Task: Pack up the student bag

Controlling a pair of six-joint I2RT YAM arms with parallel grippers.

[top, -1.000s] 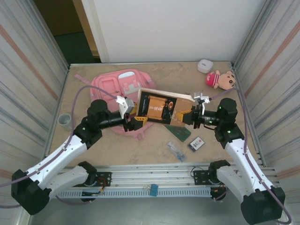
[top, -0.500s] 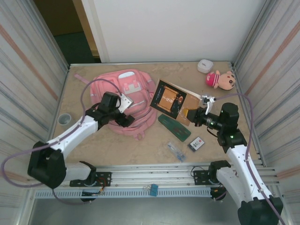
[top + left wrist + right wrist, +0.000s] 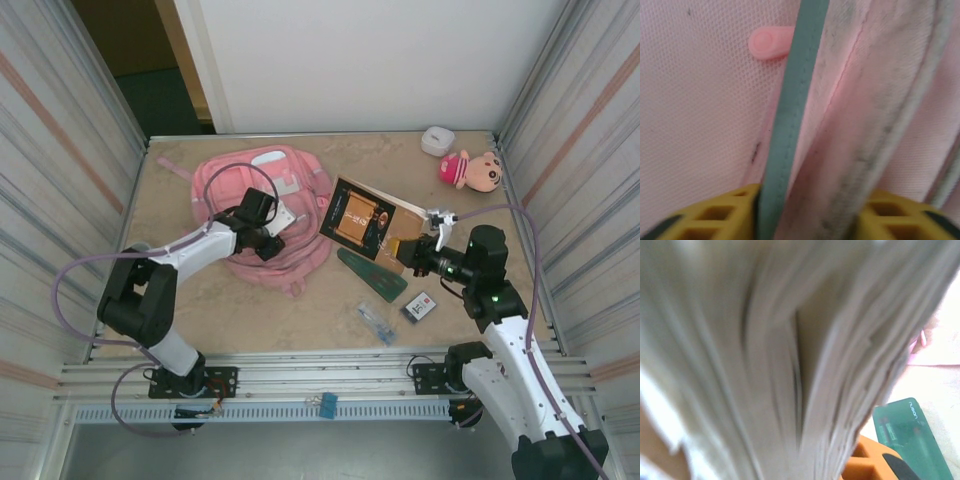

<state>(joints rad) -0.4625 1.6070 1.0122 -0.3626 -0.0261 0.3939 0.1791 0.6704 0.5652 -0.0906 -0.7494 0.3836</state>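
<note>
- Beige worktop (image 3: 300, 320) walled in by ribbed metal panels, seen from the top external camera. The student bag (image 3: 290, 185) lies flat at back left. A second ago both arms held the book (image 3: 360, 212) over it. Now the left pincer (image 3: 272, 240) has let go and dropped onto the bag's front. The right pincer (image 3: 408, 248) alone holds the book, tilted and carried off to the bag's right, above the green case (image 3: 372, 272). The book is therefore not yet packed. The left arm looks to be taking hold of the bag, probably to open it.
- Left wrist camera: this gives what the overhead view cannot. Both yellow fingers (image 3: 735, 212) flank a fold of pink cloth and a grey-green trim strip (image 3: 795, 100), which fill the gap between them. The pincer is still closing on that fold. A pink zip tab (image 3: 771, 42) lies just beyond, untouched.
- Right wrist camera: blurred page edges run close to the lens, showing the pincer closed on the book's open side, an orange finger (image 3: 860, 465) beneath. A corner of the green case shows lower right on the worktop.
</note>
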